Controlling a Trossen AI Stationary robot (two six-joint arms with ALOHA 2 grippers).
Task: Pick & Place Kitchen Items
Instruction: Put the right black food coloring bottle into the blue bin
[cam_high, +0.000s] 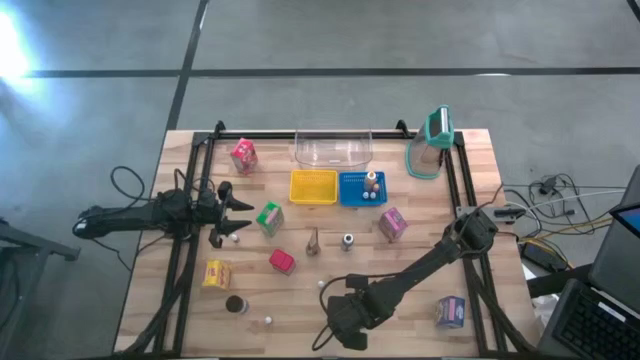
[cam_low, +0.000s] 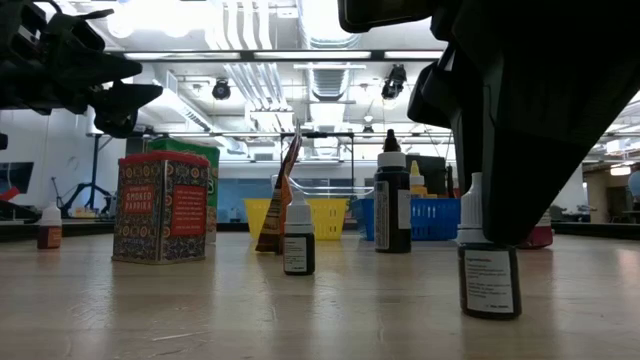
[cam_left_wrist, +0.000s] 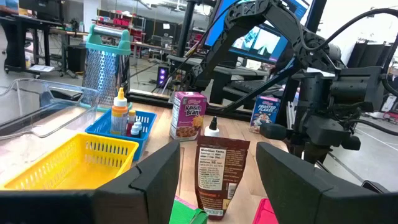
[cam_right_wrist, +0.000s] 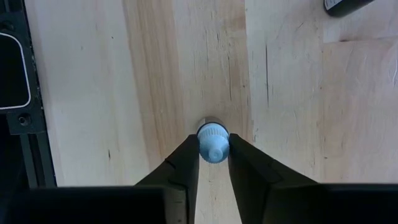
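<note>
Mostly undone, we judge: only few small bottles (cam_high: 372, 185) sit in blue basket (cam_high: 352, 196); yellow basket (cam_high: 313, 187) looks bare. Cartons, small white-capped bottles, dark disc (cam_high: 236, 304) lie scattered over table (cam_high: 300, 300). Our right pincer (cam_right_wrist: 213, 163) straddles white-capped dropper bottle (cam_right_wrist: 213, 142) standing near table's front edge, fingers at cap's sides; firm pinch we cannot tell. Our left pincer (cam_high: 236, 214) hovers spread beside green carton (cam_high: 269, 217). Open table between bottle and baskets; brown pouch (cam_high: 313, 241) and another small bottle (cam_high: 348, 241) stand midway. Black frame rails hem both sides.
</note>
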